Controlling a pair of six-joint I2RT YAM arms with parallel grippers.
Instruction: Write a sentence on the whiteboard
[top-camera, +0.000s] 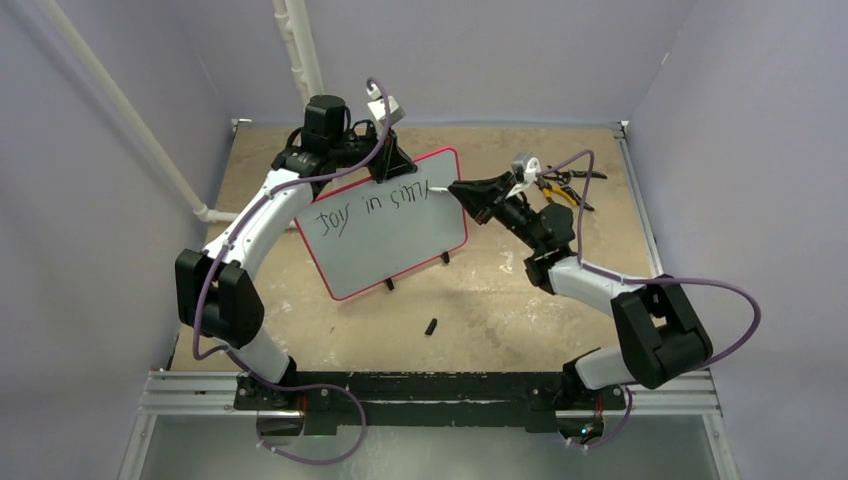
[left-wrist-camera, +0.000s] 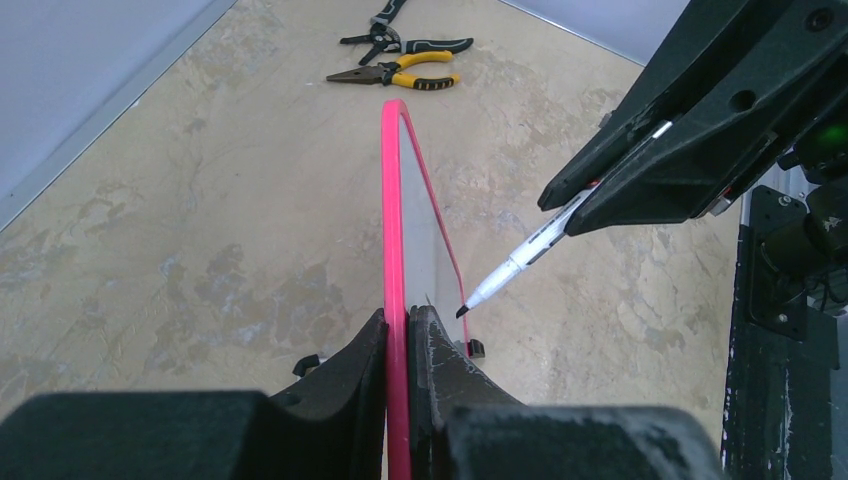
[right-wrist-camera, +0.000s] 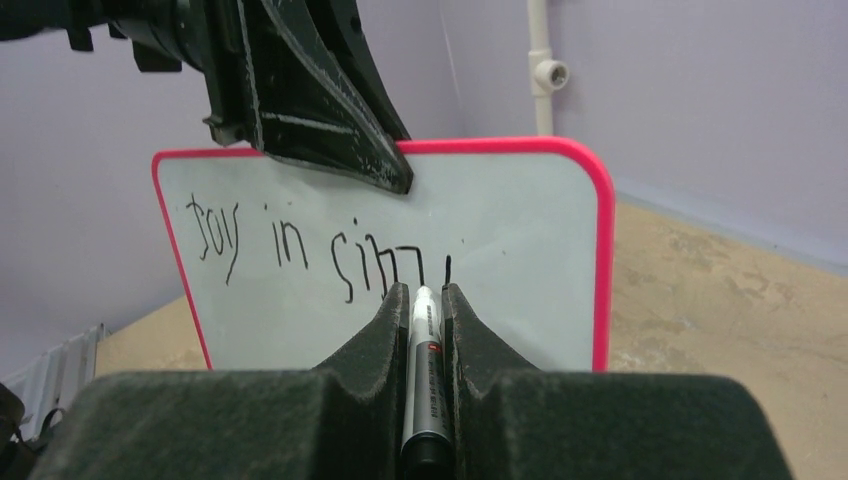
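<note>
Whiteboard (top-camera: 400, 250) stands mid-table (top-camera: 520, 300), left hand (left-wrist-camera: 400, 320) clamped on its top edge, right hand (right-wrist-camera: 428, 295) gripping marker (right-wrist-camera: 425, 335) near the board; sentence (right-wrist-camera: 300, 250) reads roughly "Joy in sim", rest unwritten.

This looks like a robotics lab test cell, not a home or an office. Plain lilac-grey walls (top-camera: 90, 150) box in a single bench (top-camera: 560, 300) with a scuffed, blotchy beige top. Two white-and-black arms, the left arm (top-camera: 250, 235) and the right arm (top-camera: 590, 283), are bolted to an aluminium rail (top-camera: 190, 392) along the bench's near edge. Purple cables (top-camera: 720, 285) loop loose from them. A bare white pipe (top-camera: 130, 110) runs up one wall. The loose things are working kit: yellow-handled pliers (left-wrist-camera: 400, 75), black-handled pliers (left-wrist-camera: 400, 42) and a whiteboard (top-camera: 400, 250).
</note>
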